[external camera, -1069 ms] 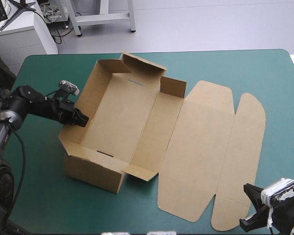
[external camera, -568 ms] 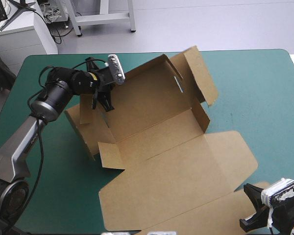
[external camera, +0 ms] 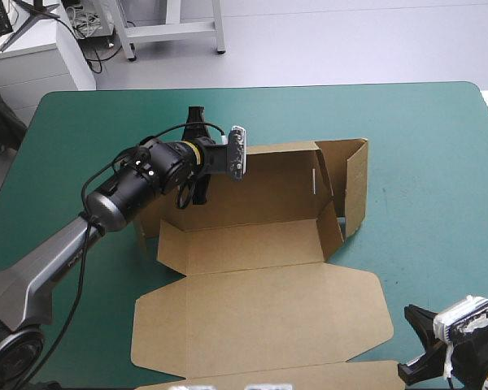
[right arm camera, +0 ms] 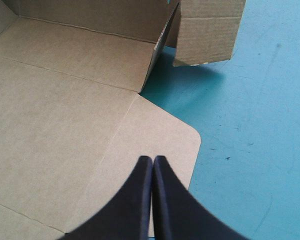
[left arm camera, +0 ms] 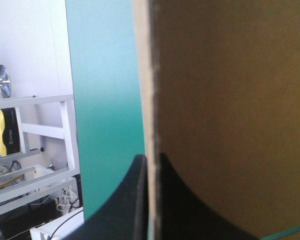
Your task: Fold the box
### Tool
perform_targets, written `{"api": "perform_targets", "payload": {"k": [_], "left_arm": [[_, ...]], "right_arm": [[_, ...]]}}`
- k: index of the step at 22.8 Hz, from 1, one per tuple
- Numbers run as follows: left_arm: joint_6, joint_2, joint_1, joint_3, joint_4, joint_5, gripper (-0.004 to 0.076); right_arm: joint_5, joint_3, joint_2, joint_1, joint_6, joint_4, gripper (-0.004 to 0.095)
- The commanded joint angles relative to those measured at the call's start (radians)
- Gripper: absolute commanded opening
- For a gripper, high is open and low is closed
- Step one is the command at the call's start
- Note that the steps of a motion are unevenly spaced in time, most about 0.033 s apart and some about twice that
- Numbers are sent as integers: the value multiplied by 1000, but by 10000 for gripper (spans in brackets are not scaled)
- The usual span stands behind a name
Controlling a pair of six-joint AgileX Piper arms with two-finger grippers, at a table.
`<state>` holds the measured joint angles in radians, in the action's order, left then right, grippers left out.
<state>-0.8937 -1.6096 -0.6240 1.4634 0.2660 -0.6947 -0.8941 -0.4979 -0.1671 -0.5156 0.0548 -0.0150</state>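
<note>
Box (external camera: 252, 244) sits mid-table on the teal-green cover (external camera: 439, 154), long axis running from the table's left edge to its right. The tray part is toward the far edge, the lid flat toward the near edge.

Left gripper (left arm camera: 149, 159): at the tray's far-left corner, black fingers pinched on the raised wall, board edge between them. I judge this the working arm, since the wall already stands in its grip.

Right gripper (right arm camera: 153, 159): by the near-right corner, fingers pressed together on nothing. The lid's rounded corner lies just ahead; the tray is well apart.
</note>
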Motion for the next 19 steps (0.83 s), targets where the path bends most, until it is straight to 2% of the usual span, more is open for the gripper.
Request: {"api": "perform_targets", "payload": {"k": [1, 5, 8, 10, 19], "left_arm": [[138, 102, -51, -81, 164, 115, -10], [393, 138, -163, -229, 467, 147, -10], [719, 138, -214, -315, 761, 148, -10], [828, 138, -223, -356, 873, 144, -10], [910, 157, -253, -418, 895, 167, -10]], "right_arm": [[67, -24, -13, 2, -5, -10, -15], [69, -24, -13, 2, -5, -30, -15], [75, -24, -13, 2, -5, -54, -15], [77, -24, -13, 2, -5, -67, -15], [108, -24, -13, 2, 1, -84, 0]]}}
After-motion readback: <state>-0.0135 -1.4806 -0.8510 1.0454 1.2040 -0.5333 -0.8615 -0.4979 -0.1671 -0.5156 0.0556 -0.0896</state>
